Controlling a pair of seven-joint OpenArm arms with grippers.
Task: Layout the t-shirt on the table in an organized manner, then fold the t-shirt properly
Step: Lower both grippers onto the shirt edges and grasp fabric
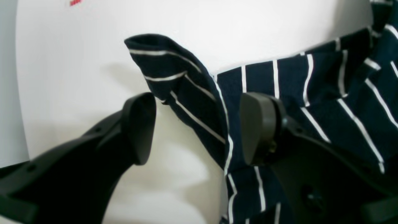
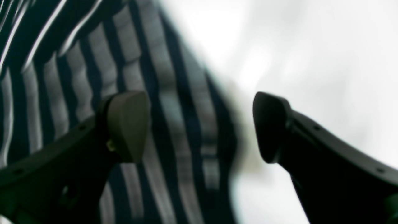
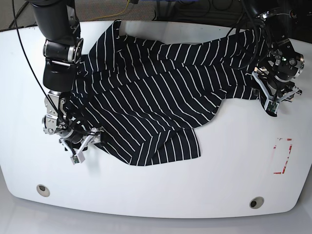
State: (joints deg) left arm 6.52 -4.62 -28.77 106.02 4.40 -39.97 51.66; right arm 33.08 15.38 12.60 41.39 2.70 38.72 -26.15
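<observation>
The black t-shirt (image 3: 161, 87) with thin white stripes lies crumpled and skewed across the white table (image 3: 195, 190). My left gripper (image 3: 278, 100) is at the shirt's right end. In the left wrist view it (image 1: 199, 129) is open, and a raised fold of the t-shirt (image 1: 186, 93) stands between the fingers (image 1: 258, 127) without being pinched. My right gripper (image 3: 85, 146) is at the shirt's lower left edge. Seen from the right wrist, it (image 2: 199, 127) is open above the blurred hem of the t-shirt (image 2: 174, 124), holding nothing.
A red-marked rectangle (image 3: 282, 156) sits on the table near the right edge; a bit of red marking (image 1: 74, 2) also shows in the left wrist view. Two round grommets (image 3: 43, 189) (image 3: 256, 202) lie near the front edge. Cables run behind the table.
</observation>
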